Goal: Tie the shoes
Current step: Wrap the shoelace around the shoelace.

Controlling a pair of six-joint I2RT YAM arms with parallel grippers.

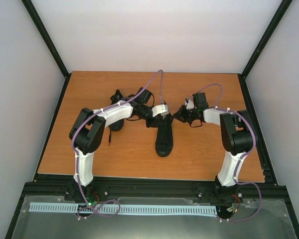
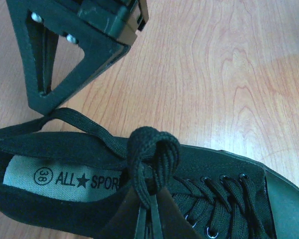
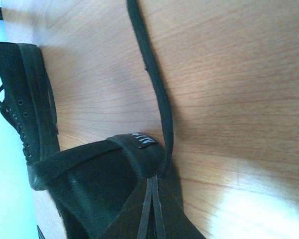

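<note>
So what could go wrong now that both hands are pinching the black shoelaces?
1. The left hand grips only a bunched loop. A tug might flatten it or slip it free.
2. The right hand holds a long lace strand, but nothing pins the shoe down, so pulling may just drag it.
3. Both hands sit close together over the shoe and could bump.

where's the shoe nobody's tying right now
In the top view, the spare shoe lies left of the centre shoe, partly hidden under the left arm.
</note>
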